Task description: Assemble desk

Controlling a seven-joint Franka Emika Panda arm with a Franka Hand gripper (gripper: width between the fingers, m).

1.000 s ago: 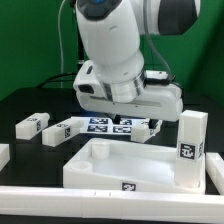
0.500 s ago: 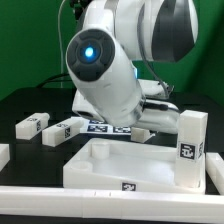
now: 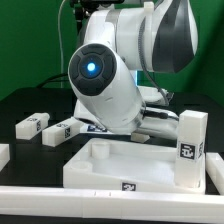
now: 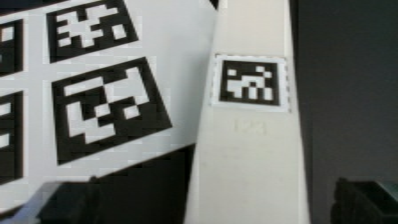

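The desk's broad rimmed top (image 3: 92, 170) lies at the front of the exterior view. One leg block (image 3: 190, 148) stands upright at its right corner. Two more leg blocks (image 3: 33, 124) (image 3: 62, 130) lie on the exterior view's left. In the wrist view a long white leg block (image 4: 249, 130) with a square tag runs between my gripper's (image 4: 217, 203) dark fingers (image 4: 71, 205). The jaws stand open on either side of it, with dark gaps between pads and block. In the exterior view the arm's body hides the gripper and most of this leg.
The marker board (image 4: 80, 90) lies right beside the leg under the gripper, and a strip of it shows behind the arm (image 3: 97, 127). A white bar (image 3: 60, 196) runs along the front edge. Another white part (image 3: 3, 153) sits at the far left.
The arm has swung and tipped over the leg behind the desk top, now hiding most of that leg and most of the marker board in the exterior view. The jaws stayed open.
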